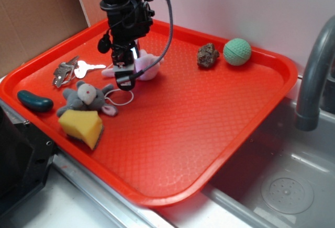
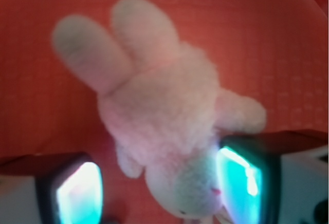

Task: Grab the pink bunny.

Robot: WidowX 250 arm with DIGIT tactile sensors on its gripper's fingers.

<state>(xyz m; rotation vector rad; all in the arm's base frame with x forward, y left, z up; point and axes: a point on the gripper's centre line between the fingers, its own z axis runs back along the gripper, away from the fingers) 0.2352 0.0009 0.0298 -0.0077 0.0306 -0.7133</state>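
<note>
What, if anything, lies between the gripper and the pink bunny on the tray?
Nothing visible. In the wrist view the pink bunny lies on the red tray with its head between the open gripper fingers; no other object intervenes.

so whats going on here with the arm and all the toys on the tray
The robot's gripper is down over the pink bunny at the back of the red tray. In the wrist view the fingers sit open on either side of the bunny's head end, one at or near it, not yet closed. The grey mouse, yellow sponge, keys and green ball lie untouched.
</note>
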